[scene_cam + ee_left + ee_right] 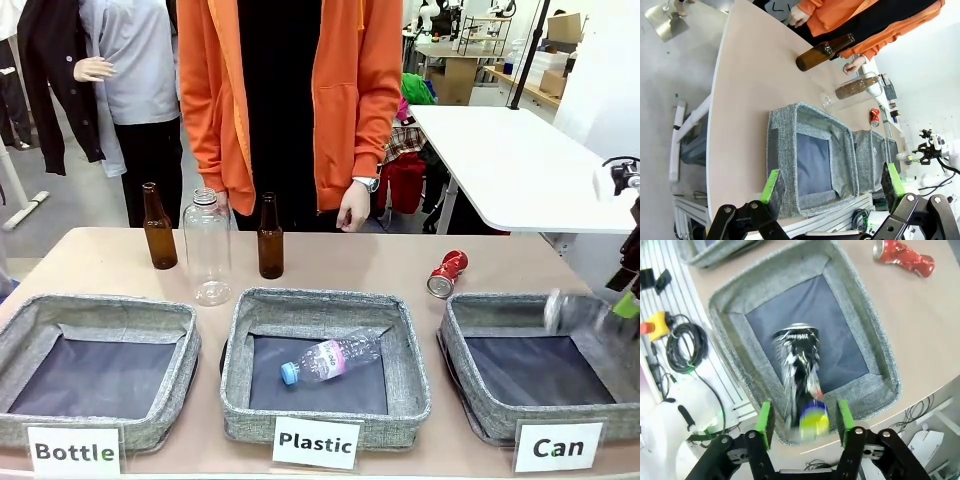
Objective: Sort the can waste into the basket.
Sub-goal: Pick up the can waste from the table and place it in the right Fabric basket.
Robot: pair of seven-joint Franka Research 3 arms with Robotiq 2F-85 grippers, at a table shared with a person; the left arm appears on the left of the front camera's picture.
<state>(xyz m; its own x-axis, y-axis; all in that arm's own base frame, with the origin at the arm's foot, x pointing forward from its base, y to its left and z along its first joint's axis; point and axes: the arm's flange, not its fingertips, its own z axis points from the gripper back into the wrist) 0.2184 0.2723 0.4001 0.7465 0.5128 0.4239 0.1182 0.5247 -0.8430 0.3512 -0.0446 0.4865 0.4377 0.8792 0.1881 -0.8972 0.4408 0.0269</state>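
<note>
A silver-black crushed can (799,375) with a yellow-green mark is blurred by motion, loose between the spread fingers of my right gripper (803,415), which is open above the grey "Can" basket (865,305). From the front, that can (575,312) is a blur over the basket (480,400), with my right gripper (630,290) at the right edge. A red crushed can (447,273) lies on the table behind the basket, also visible from the right wrist (903,256). My left gripper (832,182) is open with nothing in it, on the near side of the "Bottle" basket (785,150).
Two brown glass bottles (159,228) (270,238) and a clear plastic bottle (207,248) stand at the far side. Another plastic bottle (330,358) lies in the "Plastic" basket (300,300). A person in an orange jacket (350,90) stands across the table.
</note>
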